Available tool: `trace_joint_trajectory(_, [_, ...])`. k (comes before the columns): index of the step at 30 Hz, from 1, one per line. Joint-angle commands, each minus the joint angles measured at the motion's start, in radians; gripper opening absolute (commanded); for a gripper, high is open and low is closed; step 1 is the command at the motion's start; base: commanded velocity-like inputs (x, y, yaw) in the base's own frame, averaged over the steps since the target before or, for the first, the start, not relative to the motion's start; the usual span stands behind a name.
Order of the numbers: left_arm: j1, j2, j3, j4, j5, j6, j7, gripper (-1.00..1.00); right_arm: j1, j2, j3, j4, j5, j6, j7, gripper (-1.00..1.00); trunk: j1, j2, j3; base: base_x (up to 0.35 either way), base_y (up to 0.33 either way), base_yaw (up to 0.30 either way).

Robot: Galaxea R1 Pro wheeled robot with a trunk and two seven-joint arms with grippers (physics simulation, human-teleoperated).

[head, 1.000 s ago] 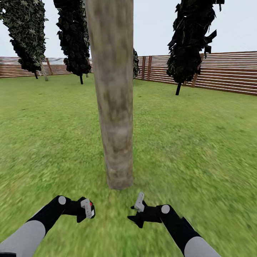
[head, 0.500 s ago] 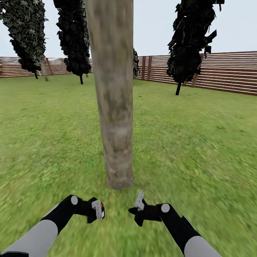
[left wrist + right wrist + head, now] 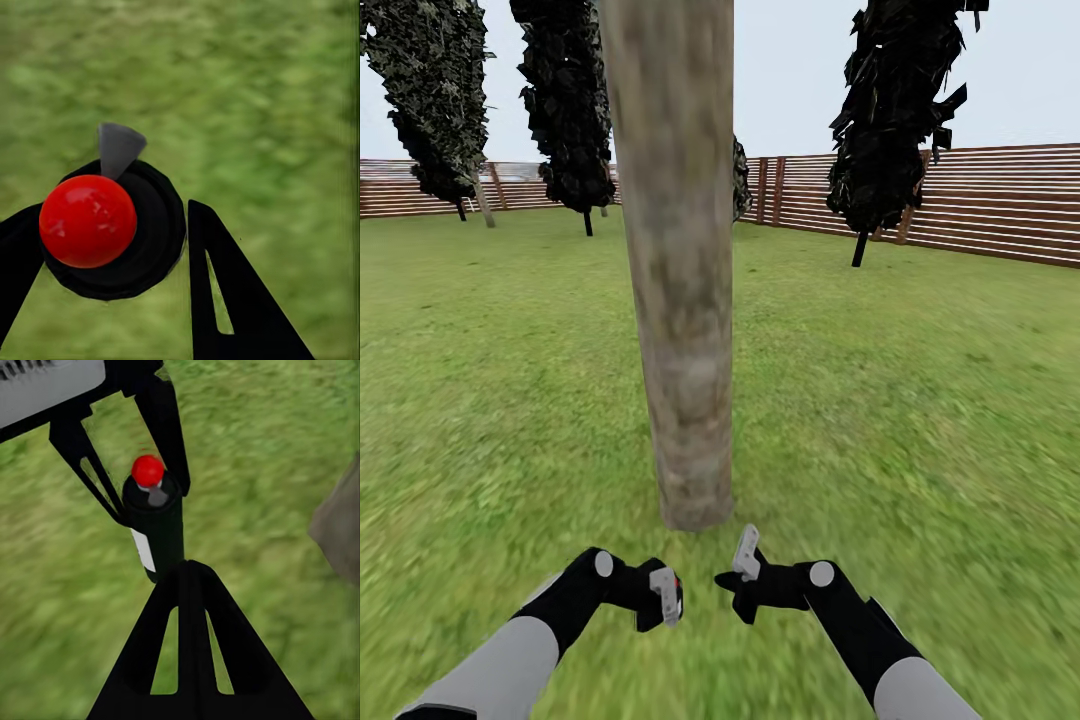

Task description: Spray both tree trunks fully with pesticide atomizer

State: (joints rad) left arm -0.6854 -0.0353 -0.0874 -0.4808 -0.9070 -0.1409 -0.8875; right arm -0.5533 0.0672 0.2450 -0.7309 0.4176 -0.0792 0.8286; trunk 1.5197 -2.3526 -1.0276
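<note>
One tree trunk (image 3: 682, 300) dead ahead, open grass (image 3: 920, 400) around, left end effector (image 3: 660, 600) clamping one atomizer (image 3: 112, 225) (red-topped), right end effector (image 3: 745, 565) pinched empty.

**A fenced garden lawn**

This is an outdoor garden. Green grass (image 3: 920, 420) covers the ground, and a brown slatted wooden fence (image 3: 1000, 200) runs along its far edge under a pale sky (image 3: 790, 70). A thick grey-tan tree trunk (image 3: 680, 300) rises close by; dark narrow trees (image 3: 890, 120) stand near the fence.
</note>
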Motion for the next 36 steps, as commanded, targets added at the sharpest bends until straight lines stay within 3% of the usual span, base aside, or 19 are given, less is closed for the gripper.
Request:
trace_joint_trajectory(1, [0.000,-0.006,0.000,0.000,-0.013,-0.009,-0.001,-1.00,0.000,0.000,-0.001,-0.001,0.010,-0.008,0.001,-1.00,0.000,0.000,-0.001,0.000,0.000,0.000])
trace_joint_trajectory(13, [-0.001,-0.047,-0.002,-0.005,-0.015,-0.009,-0.002,-1.00,0.000,0.000,-0.001,0.000,0.010,-0.008,0.001,-1.00,0.000,0.000,-0.001,0.000,0.000,0.000])
trace_joint_trajectory(23, [0.000,-0.056,-0.004,-0.007,-0.013,-0.012,-0.004,-1.00,0.000,0.000,-0.001,0.001,0.010,-0.008,0.001,-1.00,0.000,0.000,-0.001,0.000,0.000,0.000])
trace_joint_trajectory(29, [-0.001,-0.069,-0.043,-0.006,-0.014,-0.010,-0.004,-1.00,0.000,0.000,-0.001,0.001,0.010,-0.008,0.001,-1.00,0.000,0.000,-0.001,0.000,0.000,0.000])
trace_joint_trajectory(36, [-0.001,-0.072,-0.053,-0.010,-0.011,-0.008,-0.004,-1.00,0.000,0.000,-0.001,0.002,0.010,-0.008,0.001,-1.00,0.000,0.000,-0.001,0.000,0.000,0.000])
